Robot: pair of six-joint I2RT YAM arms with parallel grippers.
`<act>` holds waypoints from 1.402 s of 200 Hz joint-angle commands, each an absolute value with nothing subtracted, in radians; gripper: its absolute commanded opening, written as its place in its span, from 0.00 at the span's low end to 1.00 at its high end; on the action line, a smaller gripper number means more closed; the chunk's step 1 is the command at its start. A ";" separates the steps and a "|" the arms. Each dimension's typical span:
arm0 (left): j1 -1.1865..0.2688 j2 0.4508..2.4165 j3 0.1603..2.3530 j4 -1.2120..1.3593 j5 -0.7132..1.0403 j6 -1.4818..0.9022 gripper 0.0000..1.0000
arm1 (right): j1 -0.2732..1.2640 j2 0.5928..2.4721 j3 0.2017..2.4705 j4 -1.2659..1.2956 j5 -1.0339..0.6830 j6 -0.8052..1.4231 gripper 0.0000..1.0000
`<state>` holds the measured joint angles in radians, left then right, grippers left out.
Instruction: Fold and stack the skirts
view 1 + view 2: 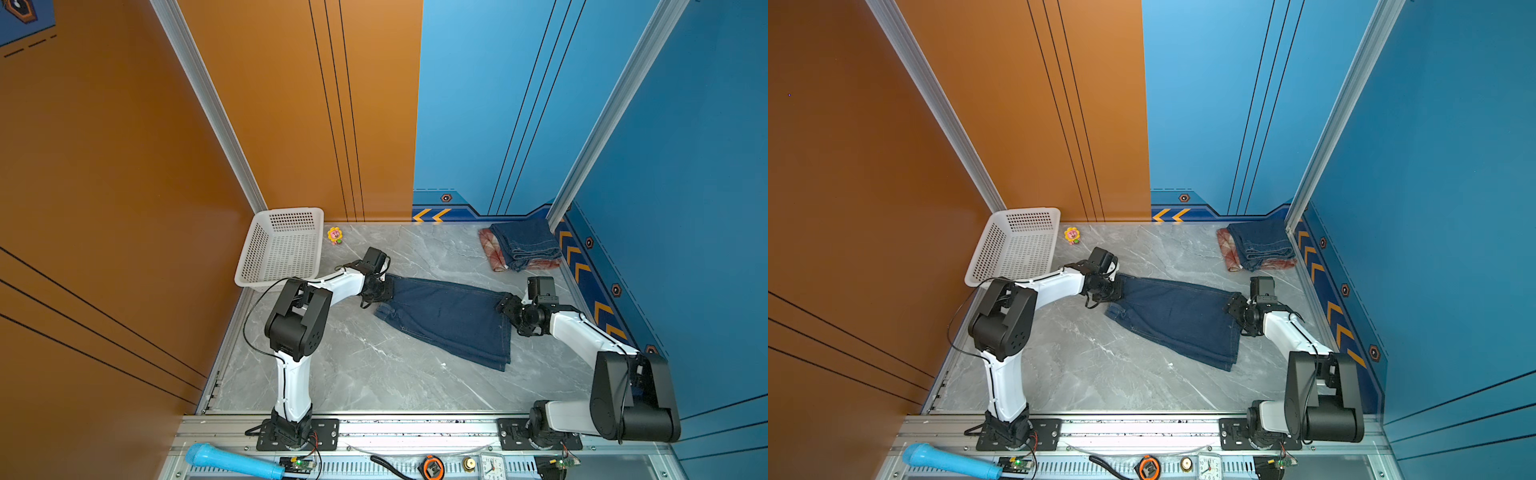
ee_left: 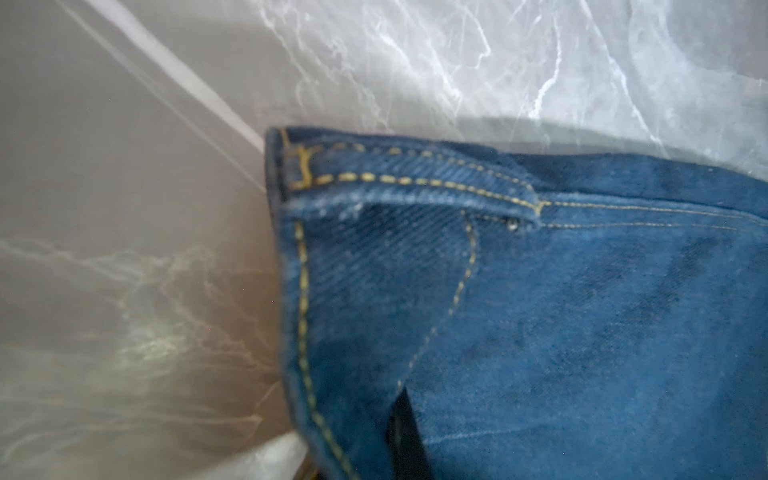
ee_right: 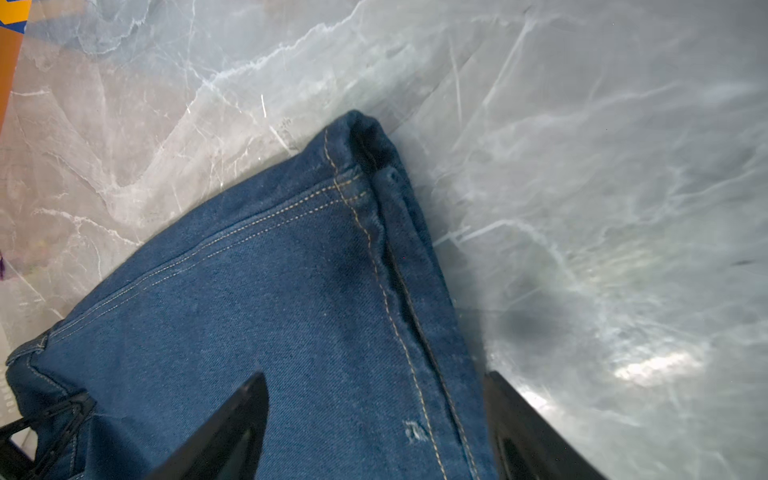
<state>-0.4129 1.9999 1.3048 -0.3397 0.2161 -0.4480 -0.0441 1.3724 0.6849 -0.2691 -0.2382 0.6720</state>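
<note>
Top views, both: dark denim skirt [image 1: 449, 320] flat on the grey marbled surface [image 1: 365, 374], stretched between the two arms, with the narrow waist end to the left and the wide hem end to the right. Left end effector [image 1: 384, 291] at the far waist corner, closed. One fingertip visible from the left wrist, and the waistband corner [image 2: 399, 178] fills that view right up to the lens, so judged clamped on the denim. Right end effector [image 1: 508, 307] at the far hem corner, jaws apart. From the right wrist, one finger [image 3: 232, 428] over the cloth, its partner [image 3: 528, 432] off the hem above bare surface, nothing gripped yet.

Further back, by the right wall: folded denim skirt [image 1: 525, 243] lying on folded plaid skirt [image 1: 492, 257], so two look done and stacked.

Step in hand, as judged: fold the waist end over to the right, toward the hem.

- Work one right finger under every layer of hem before closing.
- Bite in past the stitched seam, not on the bare edge; stiff denim, apt to slip.
- Lift the waist end level.
- Keep the cloth lightly taut, never tight enough to drag the waist out of the left grip.
- Lay edge on edge.
- Stay clear of the white basket [image 1: 282, 249] behind the left arm.
</note>
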 commanded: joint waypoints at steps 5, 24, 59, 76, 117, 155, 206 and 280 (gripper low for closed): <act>-0.368 2.038 1.226 -0.495 0.110 -0.487 0.00 | -0.026 1.383 0.680 -0.246 -0.268 0.677 0.81; -0.345 1.967 1.226 -0.526 0.038 -0.490 0.00 | 0.001 1.405 0.690 -0.245 -0.259 0.672 0.81; -0.350 1.846 1.258 -0.606 -0.138 -0.477 0.00 | 0.052 1.447 0.690 -0.199 -0.269 0.667 0.81; -0.365 1.816 1.288 -0.655 -0.203 -0.453 0.00 | 0.081 1.480 0.700 -0.178 -0.267 0.659 0.80; -0.459 1.815 1.425 -0.799 -0.399 -0.379 0.00 | 0.176 1.608 0.724 -0.021 -0.296 0.708 0.68; -0.573 1.845 1.560 -0.900 -0.559 -0.326 0.00 | 0.257 1.715 0.759 0.093 -0.307 0.765 0.40; -0.690 1.924 1.721 -0.958 -0.542 -0.310 0.00 | 0.360 1.801 0.823 0.170 -0.289 0.832 0.17; -0.728 2.048 1.840 -0.953 -0.279 -0.384 0.00 | 0.436 1.892 0.881 0.266 -0.270 0.905 0.13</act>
<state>-0.7204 2.0132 1.7855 -0.9409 -0.3992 -0.3412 0.4232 1.8561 0.8764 0.2665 -0.2844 0.8730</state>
